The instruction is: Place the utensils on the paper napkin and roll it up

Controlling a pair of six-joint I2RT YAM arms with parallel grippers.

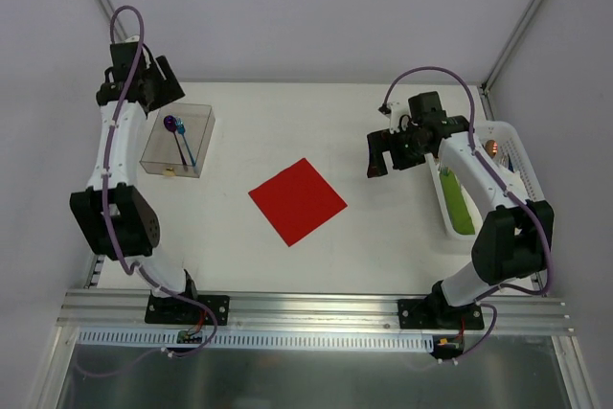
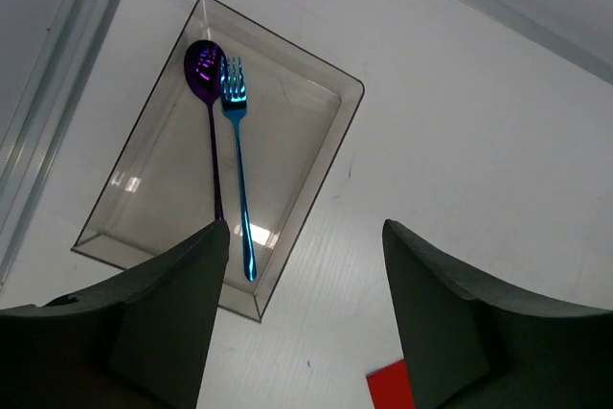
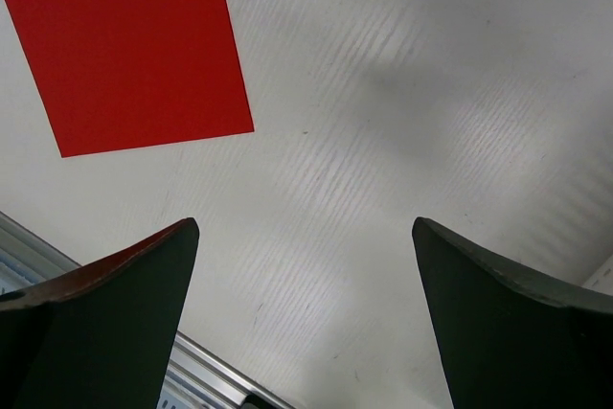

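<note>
The red paper napkin (image 1: 298, 200) lies flat at the table's middle, turned like a diamond; it also shows in the right wrist view (image 3: 129, 45) and as a corner in the left wrist view (image 2: 389, 385). A purple spoon (image 2: 204, 69) and a blue fork (image 2: 236, 102) lie side by side in a clear plastic tray (image 2: 316, 155) at the left (image 1: 178, 139). My left gripper (image 1: 158, 83) is open and empty, above the tray's far end. My right gripper (image 1: 383, 152) is open and empty, to the right of the napkin.
A white basket (image 1: 512, 155) at the right edge holds green napkin bundles (image 1: 458, 203) and a copper-headed utensil (image 1: 491, 147). The table's metal rail runs along the near edge (image 1: 316, 308).
</note>
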